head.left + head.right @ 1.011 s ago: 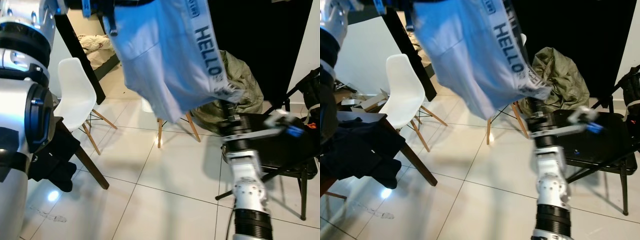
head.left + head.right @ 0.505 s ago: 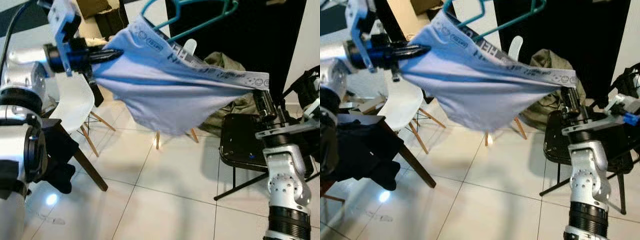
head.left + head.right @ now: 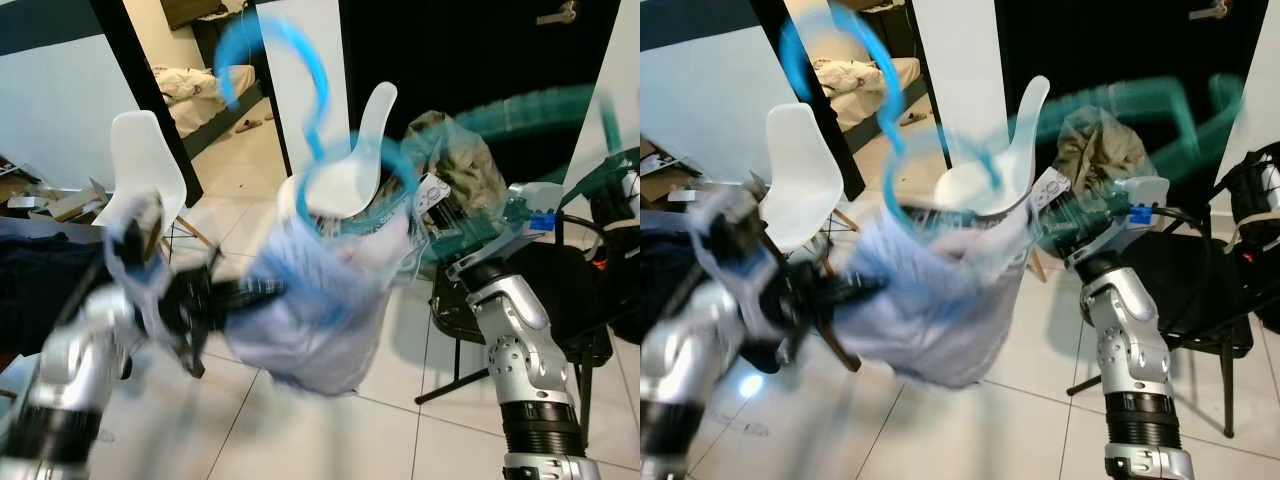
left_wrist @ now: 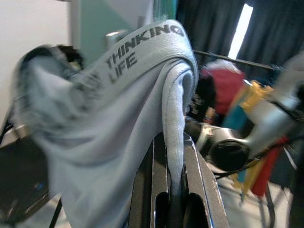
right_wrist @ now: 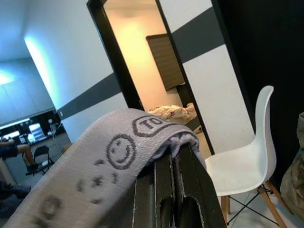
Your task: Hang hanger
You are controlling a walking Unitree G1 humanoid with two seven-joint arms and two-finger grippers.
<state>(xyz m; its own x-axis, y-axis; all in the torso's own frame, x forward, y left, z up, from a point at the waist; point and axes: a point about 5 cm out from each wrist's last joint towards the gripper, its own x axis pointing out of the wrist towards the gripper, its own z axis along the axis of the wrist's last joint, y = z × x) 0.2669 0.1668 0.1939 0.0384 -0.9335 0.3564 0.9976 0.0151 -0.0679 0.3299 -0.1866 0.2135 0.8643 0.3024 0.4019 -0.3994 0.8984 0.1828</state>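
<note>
- White tiled floor [image 3: 330, 440], white chairs [image 3: 145, 170], dark doorway behind.
- Left gripper [image 4: 173, 190] pinches garment [image 3: 320, 310] below waistband; right gripper [image 5: 173, 190] clamps the opposite waistband end.
- Teal hanger [image 3: 330, 170], motion-blurred, sits above the cloth between both grippers, hook uppermost.
- Long axis runs gripper to gripper; neither arm clearly nearer. Rail seen in background.

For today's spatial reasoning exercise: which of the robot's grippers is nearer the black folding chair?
Right. The right gripper holds the light blue garment just beside the black folding chair; the left gripper grips the garment's far side, nearer the white chair.
</note>
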